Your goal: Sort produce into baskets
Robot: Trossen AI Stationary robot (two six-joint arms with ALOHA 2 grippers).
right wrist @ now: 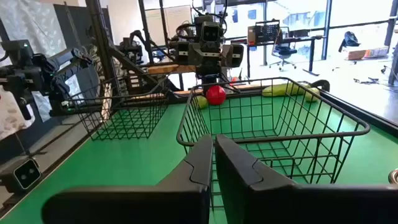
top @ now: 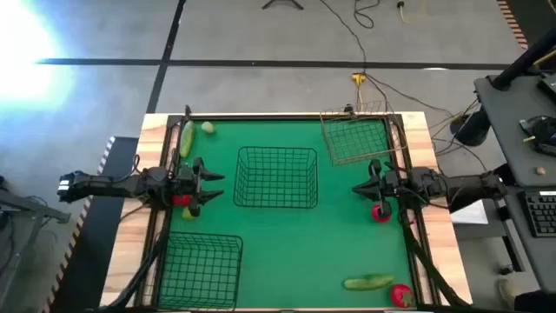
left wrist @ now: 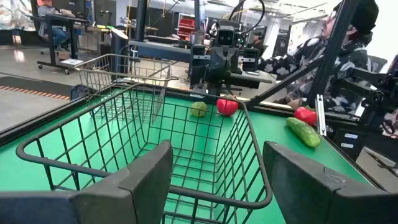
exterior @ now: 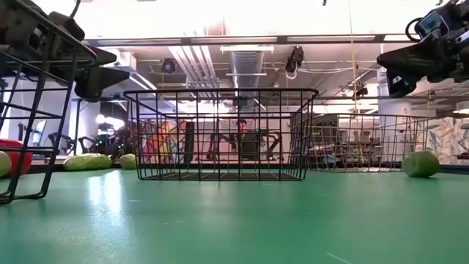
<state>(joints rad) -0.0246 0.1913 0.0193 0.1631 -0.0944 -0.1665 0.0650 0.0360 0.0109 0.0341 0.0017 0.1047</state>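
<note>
My left gripper (top: pixel 211 183) is open and empty, held above the table just left of the centre dark wire basket (top: pixel 276 176). A red tomato (top: pixel 181 200) and a pale round fruit (top: pixel 187 211) lie under its wrist. My right gripper (top: pixel 359 188) is shut and empty, right of that basket, with a red tomato (top: pixel 380 213) below its wrist and a pale fruit (left wrist: pixel 198 109) beside it. A cucumber (top: pixel 186 139) and a pale fruit (top: pixel 208 128) lie at the far left. Another cucumber (top: pixel 368 282) and tomato (top: pixel 400 296) lie at the near right.
A second dark basket (top: pixel 201 269) stands at the near left corner and a tan wire basket (top: pixel 356 139) at the far right. A raised frame edges the green mat (top: pixel 295 252), which lies bare between the baskets. People sit in the room beyond the table.
</note>
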